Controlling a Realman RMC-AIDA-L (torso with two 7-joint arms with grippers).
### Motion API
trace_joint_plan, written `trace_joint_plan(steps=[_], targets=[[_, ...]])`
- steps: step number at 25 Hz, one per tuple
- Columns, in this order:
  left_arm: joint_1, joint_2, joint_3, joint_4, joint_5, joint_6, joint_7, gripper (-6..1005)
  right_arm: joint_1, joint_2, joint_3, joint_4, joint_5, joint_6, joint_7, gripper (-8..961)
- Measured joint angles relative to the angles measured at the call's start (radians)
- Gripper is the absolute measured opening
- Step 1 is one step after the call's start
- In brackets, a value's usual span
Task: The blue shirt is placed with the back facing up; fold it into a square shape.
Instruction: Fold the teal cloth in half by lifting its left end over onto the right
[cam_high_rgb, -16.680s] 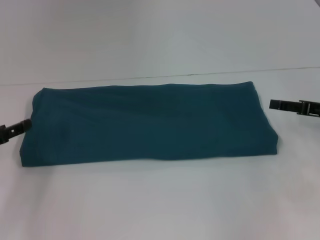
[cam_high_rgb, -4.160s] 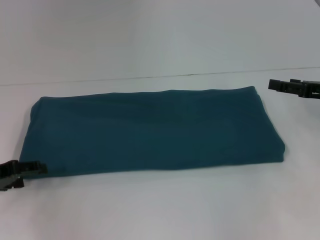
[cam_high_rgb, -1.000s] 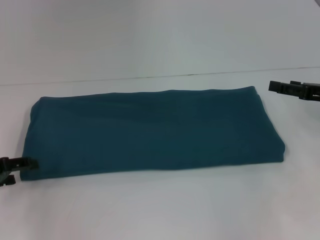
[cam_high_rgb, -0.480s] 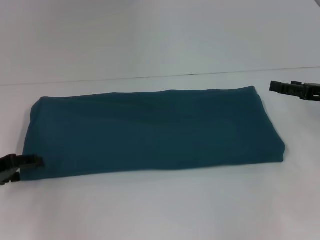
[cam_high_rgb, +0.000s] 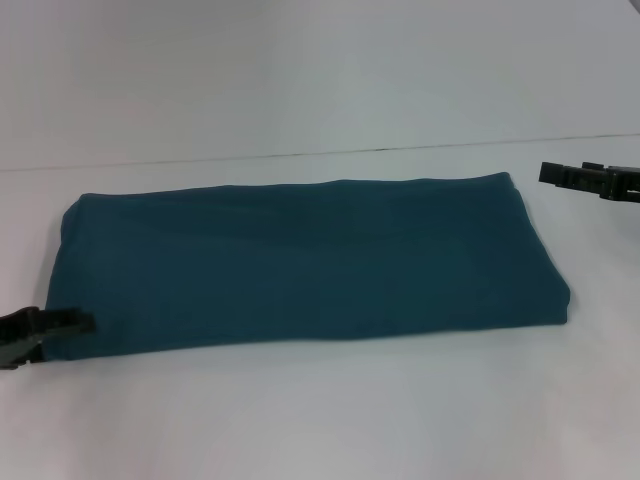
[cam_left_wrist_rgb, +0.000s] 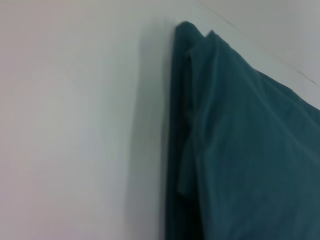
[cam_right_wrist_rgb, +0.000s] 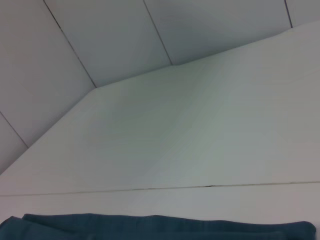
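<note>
Head view: the blue shirt (cam_high_rgb: 310, 262) lies flat on the white desk (cam_high_rgb: 320, 420), folded into a long band that runs across the middle of the frame from left to right. Fabric is a plain dark teal knit, matte, soft-looking, with only faint shallow creases on its top face. The band's far edge is nearly straight; its left end is rounded at the corners, and its right end slants out to a blunt lower-right corner. The desk surface is smooth, pale and featureless, with a thin dark seam crossing it just behind the shirt.

Left claw (cam_high_rgb: 60, 326) sits at the lower left of the frame, black and hard-edged, its tip resting on the shirt's near left corner. Its fingers are spread, not pinching the cloth. Right claw (cam_high_rgb: 560, 175) enters at the right edge, upper right of the shirt, held apart from the fabric just off its far right corner; its finger state cannot be told.

Left wrist view: shirt (cam_left_wrist_rgb: 240, 150) fills the right half of the frame, showing stacked layers along the folded end, one soft fold lying over another, with a shadow on the desk beside it.

Right wrist view: only a thin strip of the shirt (cam_right_wrist_rgb: 160, 226) shows along the bottom of the frame, its edge gently wavy, with bare desk and panelled wall beyond.
</note>
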Motion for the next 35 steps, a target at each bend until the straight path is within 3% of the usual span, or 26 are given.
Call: trace_joint_plan(steps=[16, 27, 35], targets=[[-0.005, 0.004, -0.008, 0.012, -0.052, 0.034, 0.006, 877, 0.0, 0.0, 0.0, 0.0, 0.0, 0.0, 0.0, 931], [0.034, 0.005, -0.006, 0.073, -0.011, 0.04, -0.026, 878, 0.0, 0.0, 0.0, 0.0, 0.0, 0.003, 0.0, 930], [0.023, 0.004, 0.05, 0.067, 0.015, 0.07, -0.061, 877, 0.0, -0.002, 0.0, 0.0, 0.0, 0.006, 0.003, 930]])
